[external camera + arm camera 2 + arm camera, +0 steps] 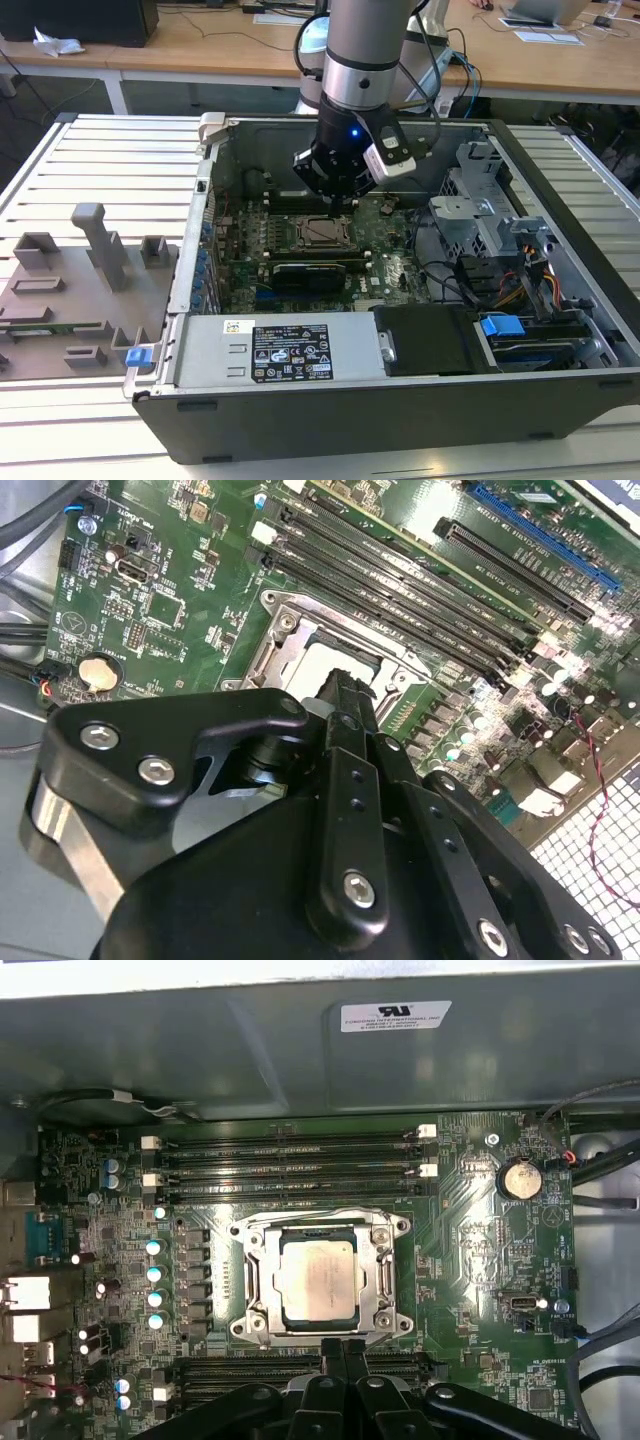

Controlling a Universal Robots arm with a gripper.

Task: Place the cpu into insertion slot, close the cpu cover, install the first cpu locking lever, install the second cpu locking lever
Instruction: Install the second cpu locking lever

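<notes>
While I watch from afar: the cpu (318, 1282) sits in the insertion slot (262, 1322).
Cover: the cpu cover (320, 1225) looks folded down around the chip; I judge this step done.
Levers: I cannot tell if either is latched.
Hand: the hand (345, 1352) hovers beside the socket, fingers together, holding nothing.
Case: the computer case (560, 390) holds the motherboard (480, 1260).

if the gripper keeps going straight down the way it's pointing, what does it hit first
Most likely the cpu cover near its edge, closed over the cpu in the insertion slot. The gripper hangs just above that edge; depth is unclear.
</notes>
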